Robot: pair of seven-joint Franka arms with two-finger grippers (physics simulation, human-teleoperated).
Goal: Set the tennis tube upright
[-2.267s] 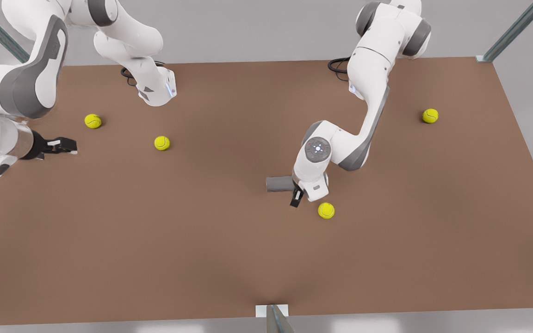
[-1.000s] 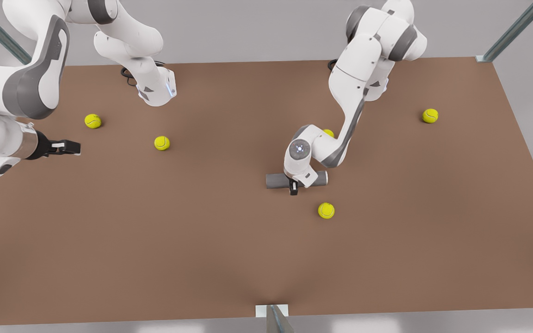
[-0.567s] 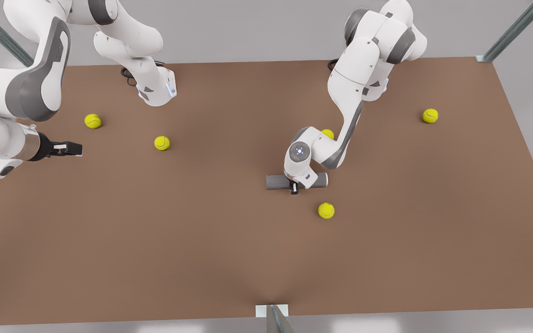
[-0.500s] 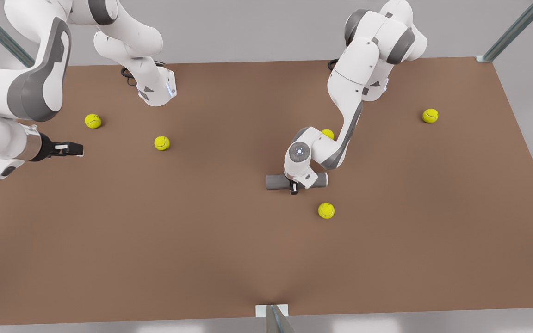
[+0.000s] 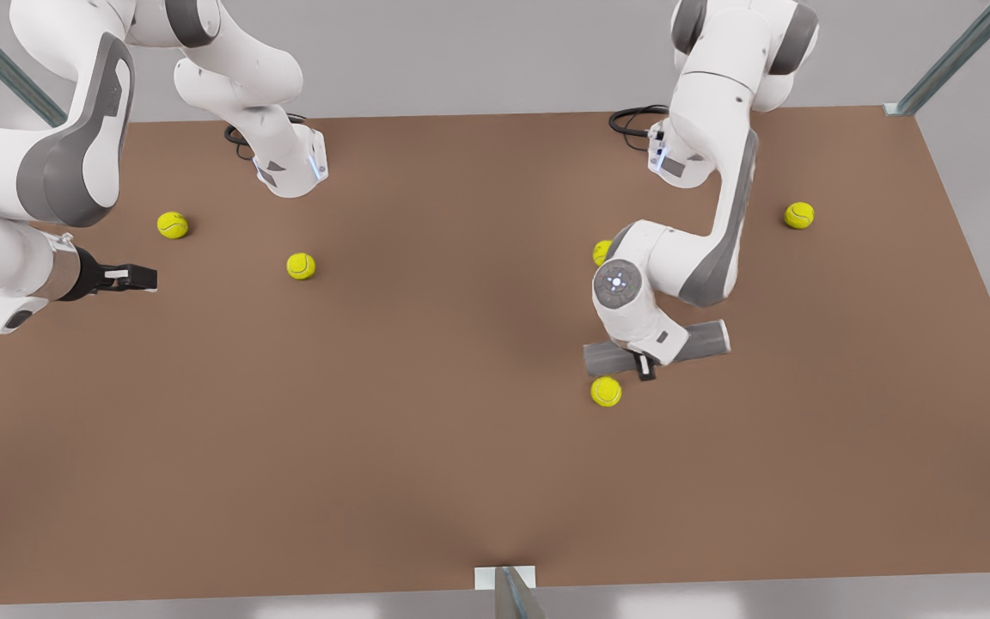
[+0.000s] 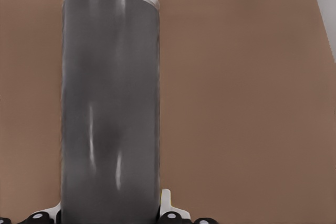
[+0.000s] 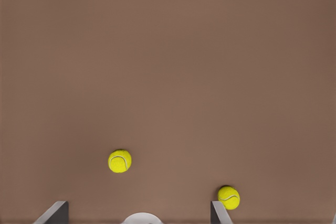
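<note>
Lifted and carried toward the front view's right since a moment ago: tube (image 5: 701, 341), clamped in left gripper (image 5: 643, 364), lying flat, not yet upright. Waiting at the front view's left, well apart, right gripper (image 5: 141, 277); open or closed, cannot tell.

Grey tennis tube (image 5: 701, 340) with silvery rim — yellow-green tennis balls (image 5: 606, 391) — brown table (image 5: 375, 430)

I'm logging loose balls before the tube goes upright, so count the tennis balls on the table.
5. Two on the front view's left; one far right; one below the tennis tube; one partly hidden behind the arm. More could be hidden.
</note>
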